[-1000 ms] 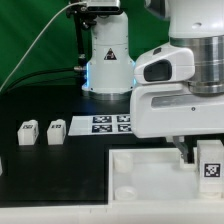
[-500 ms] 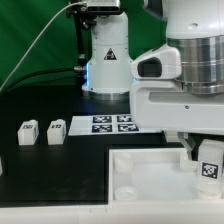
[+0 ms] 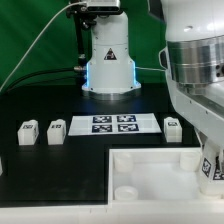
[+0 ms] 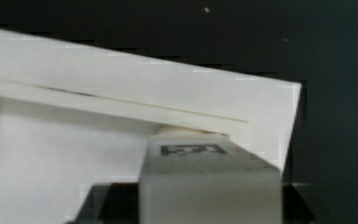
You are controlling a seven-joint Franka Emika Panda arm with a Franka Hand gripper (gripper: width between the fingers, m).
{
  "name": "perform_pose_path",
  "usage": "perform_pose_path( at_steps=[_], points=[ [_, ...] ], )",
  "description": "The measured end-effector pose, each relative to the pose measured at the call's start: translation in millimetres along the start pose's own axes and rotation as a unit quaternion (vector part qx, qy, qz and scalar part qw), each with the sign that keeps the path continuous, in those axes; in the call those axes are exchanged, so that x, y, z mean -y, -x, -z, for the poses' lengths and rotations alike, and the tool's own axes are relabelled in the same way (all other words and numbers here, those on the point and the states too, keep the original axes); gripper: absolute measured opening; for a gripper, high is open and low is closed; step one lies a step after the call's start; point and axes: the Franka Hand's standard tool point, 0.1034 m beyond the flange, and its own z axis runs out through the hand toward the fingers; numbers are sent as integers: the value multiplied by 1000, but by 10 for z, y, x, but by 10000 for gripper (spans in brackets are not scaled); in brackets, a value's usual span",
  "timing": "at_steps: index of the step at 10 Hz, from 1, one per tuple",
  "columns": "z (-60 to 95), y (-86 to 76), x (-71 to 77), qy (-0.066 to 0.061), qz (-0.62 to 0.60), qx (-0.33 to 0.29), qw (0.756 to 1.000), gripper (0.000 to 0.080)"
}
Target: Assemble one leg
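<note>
Leg (image 3: 211, 168) step: black surface (image 3: 40, 175) carries the white tray (image 3: 150, 165); leg is at the tray's corner on the exterior view's right, clamped in the pincer (image 4: 194, 192). To seat it well, I'd keep it upright, centre it on the socket and turn it slowly to screw it in.

Smooth white plastic leg (image 3: 209, 168) over a matt black table (image 3: 50, 175).
</note>
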Motion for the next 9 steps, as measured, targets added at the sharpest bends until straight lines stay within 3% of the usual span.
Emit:
perform_pose_path(
  at_steps=[2,3,4,5,7,9],
  points=[
    [-6,6,-5,1,7,1,1000,300],
    [-22,15,2,-5,33,-1,999,384],
    [-59,29,-11,-14,95,-6,995,519],
    [-63,44,-19,-11,184,-9,983,620],
    [-65,32,-18,-10,283,-12,959,644],
    [-63,11,-19,-6,393,-13,919,648]
  ],
)
